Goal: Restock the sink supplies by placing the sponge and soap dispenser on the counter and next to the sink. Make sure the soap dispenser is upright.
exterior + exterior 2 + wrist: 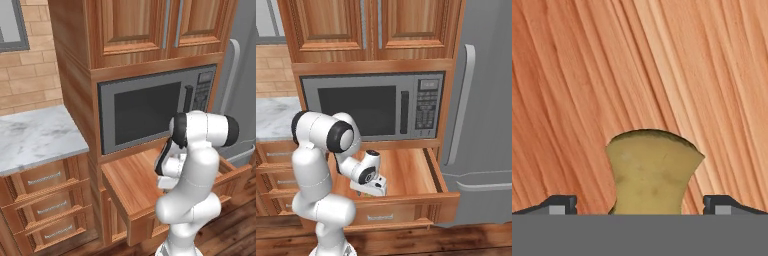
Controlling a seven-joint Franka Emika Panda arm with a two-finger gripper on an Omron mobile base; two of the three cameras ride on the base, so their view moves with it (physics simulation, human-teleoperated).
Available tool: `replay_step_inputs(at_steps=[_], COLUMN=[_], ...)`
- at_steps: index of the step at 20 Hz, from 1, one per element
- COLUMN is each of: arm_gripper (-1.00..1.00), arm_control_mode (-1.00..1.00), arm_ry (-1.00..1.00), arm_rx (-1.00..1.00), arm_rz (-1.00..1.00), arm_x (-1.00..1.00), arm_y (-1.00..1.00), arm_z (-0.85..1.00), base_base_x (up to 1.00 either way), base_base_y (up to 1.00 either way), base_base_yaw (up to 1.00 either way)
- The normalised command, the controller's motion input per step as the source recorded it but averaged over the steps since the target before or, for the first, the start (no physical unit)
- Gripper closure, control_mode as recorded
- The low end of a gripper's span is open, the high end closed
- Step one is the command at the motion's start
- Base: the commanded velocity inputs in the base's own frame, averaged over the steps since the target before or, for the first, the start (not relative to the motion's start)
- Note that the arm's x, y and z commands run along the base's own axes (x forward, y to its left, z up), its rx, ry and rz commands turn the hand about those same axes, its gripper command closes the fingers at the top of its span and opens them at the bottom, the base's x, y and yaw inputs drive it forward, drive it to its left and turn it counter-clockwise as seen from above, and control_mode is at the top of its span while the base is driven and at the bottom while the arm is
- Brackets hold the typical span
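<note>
Where drawer (406, 172) juts — microwave (373, 111) above sponge (652, 172).

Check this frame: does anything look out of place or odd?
Only mildly. A yellow sponge lies on the wooden floor of the pulled-out drawer under the microwave, not on the counter. The open claw is poised over it. Nothing looks spilled or damaged.

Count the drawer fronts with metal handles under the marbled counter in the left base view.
3. The wooden drawer fronts stack below the white-grey marbled counter: top, middle, bottom. More may sit out of frame to the left.
</note>
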Motion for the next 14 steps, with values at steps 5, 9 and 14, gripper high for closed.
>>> replay_step_inputs(at_steps=[5, 9, 14], arm_gripper=[-1.0, -1.0, -1.0], arm_control_mode=[-1.0, -1.0, -1.0], arm_ry=[0.0, 0.0, -0.01], arm_rx=[0.0, 0.0, 0.02], arm_rz=[0.0, -0.04, -0.13], arm_x=[0.21, 0.0, -0.31], arm_y=[0.0, -0.06, -0.34], arm_z=[-0.09, -0.2, -0.24], base_base_x=[0.0, 0.0, 0.0], base_base_y=[0.0, 0.0, 0.0], base_base_yaw=[0.0, 0.0, 0.0])
